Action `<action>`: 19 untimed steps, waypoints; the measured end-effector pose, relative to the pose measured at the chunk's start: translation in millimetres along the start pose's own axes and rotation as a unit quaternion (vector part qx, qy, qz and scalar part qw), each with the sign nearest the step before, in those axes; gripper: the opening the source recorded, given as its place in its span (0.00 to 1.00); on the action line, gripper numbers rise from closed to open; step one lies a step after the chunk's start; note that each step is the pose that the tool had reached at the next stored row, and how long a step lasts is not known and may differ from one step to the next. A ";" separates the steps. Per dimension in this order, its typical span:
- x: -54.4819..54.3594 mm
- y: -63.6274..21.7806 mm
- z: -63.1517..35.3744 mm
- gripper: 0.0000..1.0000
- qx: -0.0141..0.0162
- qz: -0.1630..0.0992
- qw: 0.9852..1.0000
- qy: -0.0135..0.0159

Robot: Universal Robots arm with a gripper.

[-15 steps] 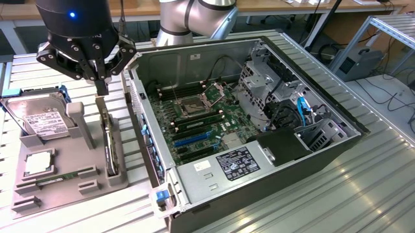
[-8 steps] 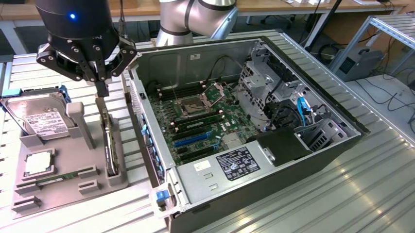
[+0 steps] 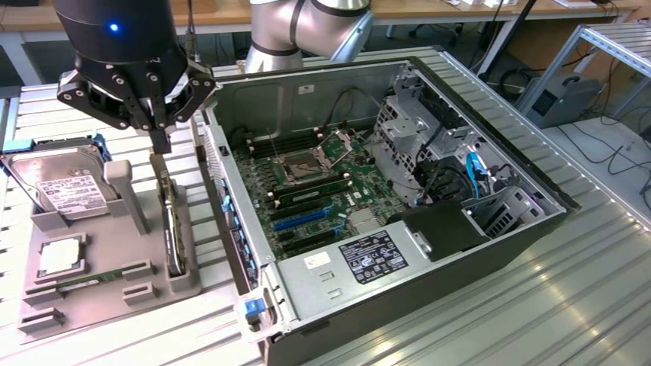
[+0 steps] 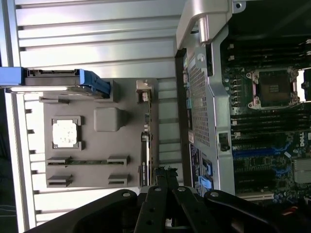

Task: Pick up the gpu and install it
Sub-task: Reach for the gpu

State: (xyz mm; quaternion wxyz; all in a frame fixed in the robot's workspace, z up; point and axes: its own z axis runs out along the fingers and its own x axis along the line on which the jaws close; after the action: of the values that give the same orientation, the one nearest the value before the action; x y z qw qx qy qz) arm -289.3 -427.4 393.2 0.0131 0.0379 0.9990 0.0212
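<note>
Black robot gripper (image 4: 163,171) sits closest to the wrist camera, its jointed links leading to two slim fingers (image 4: 158,178) pressed together with nothing between them. In the exterior view the gripper (image 3: 160,146) hangs in the upper left of the frame, pointing straight down. Its tips are just above the far end of the gpu (image 3: 169,210); whether they touch it cannot be told.

The gpu is a thin dark circuit card standing on its long edge in a slot of a grey moulded holder tray (image 3: 112,305). It lies at the tray's side nearest the computer. In the wrist view the gpu (image 4: 145,145) shows edge-on, and the closed fingers lie just beside its line.

The same tray (image 4: 124,141) also carries:
- a silver boxy hard drive with a white label (image 3: 63,191), fitted with blue rails (image 4: 53,78)
- a small square silver processor chip (image 3: 59,256) (image 4: 65,132)
- a narrow green memory stick (image 3: 91,280) (image 4: 87,161)

An open dark grey computer case (image 3: 305,91) (image 4: 204,97) lies on its side in the centre of the exterior view, just beside the tray. Inside is a green motherboard (image 3: 305,191) (image 4: 272,126) with an empty processor socket. Everything rests on a ribbed silver metal desk (image 3: 569,305) (image 4: 97,43). A silver-grey robot arm (image 3: 305,30) rises at the top centre of the exterior view.
</note>
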 end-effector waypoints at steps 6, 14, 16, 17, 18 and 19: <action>-0.1 -1.9 -0.1 0.11 0.000 0.000 1.000 0.000; -0.8 -9.9 -0.4 0.11 0.000 0.000 1.000 0.000; -1.0 -13.3 -0.6 0.11 0.000 0.000 1.000 0.000; -1.2 -14.9 -0.6 0.11 0.000 0.000 1.000 0.000; -1.2 -15.9 -0.7 0.11 0.000 0.000 1.000 0.000; -1.3 -16.9 -0.7 0.11 0.000 0.000 1.000 0.000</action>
State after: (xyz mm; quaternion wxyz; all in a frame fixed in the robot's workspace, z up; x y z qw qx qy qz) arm -289.2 -444.3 393.2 0.0131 0.0379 0.9990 0.0212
